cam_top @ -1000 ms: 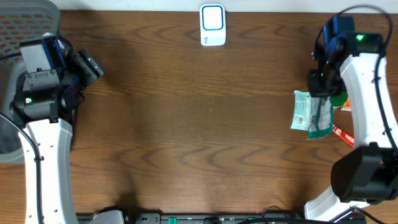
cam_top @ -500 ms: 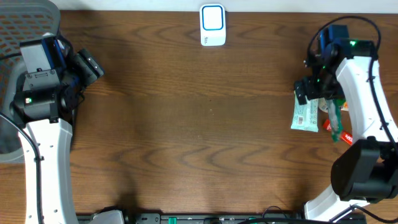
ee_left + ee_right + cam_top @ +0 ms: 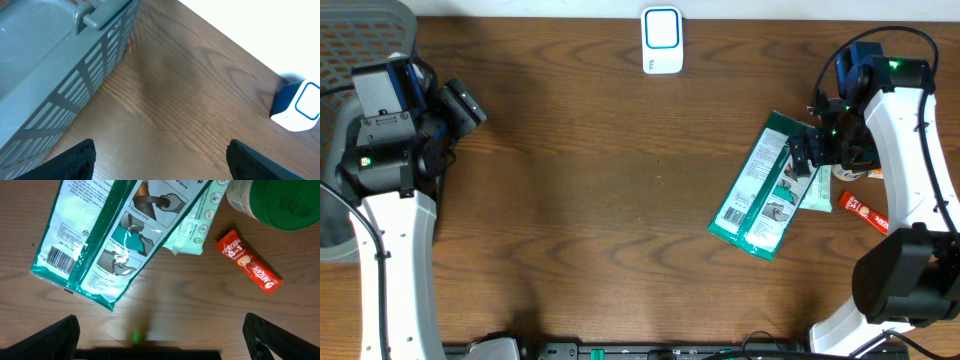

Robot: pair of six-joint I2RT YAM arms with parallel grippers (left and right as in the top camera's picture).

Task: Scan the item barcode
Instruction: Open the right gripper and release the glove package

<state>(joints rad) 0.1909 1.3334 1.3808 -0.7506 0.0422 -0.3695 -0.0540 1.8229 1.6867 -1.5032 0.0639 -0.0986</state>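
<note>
1. Packet point(image 3: 760, 190), green and white, lies slantwise on the right side of the brown counter point(image 3: 600, 200), with its printed face up.
2. Its barcode point(image 3: 58, 260) sits at the lower corner, at the end farther from the right arm, and it faces upward.
3. The upper end of the packet covers a part of a pale green pouch point(image 3: 192, 230). A red coffee stick point(image 3: 248, 268) and a green-lidded jar point(image 3: 280, 202) are just beside it.
4. The right tool point(image 3: 160, 321) hangs by the packet's upper end with its fingers spread wide, and it has hold of nothing.
5. The left tool point(image 3: 161, 146) is also spread wide and empty, over the wood near a grey basket point(image 3: 50, 75).
6. The white and blue scanner point(image 3: 662, 40) stands at the far edge, well apart from the packet.
</note>
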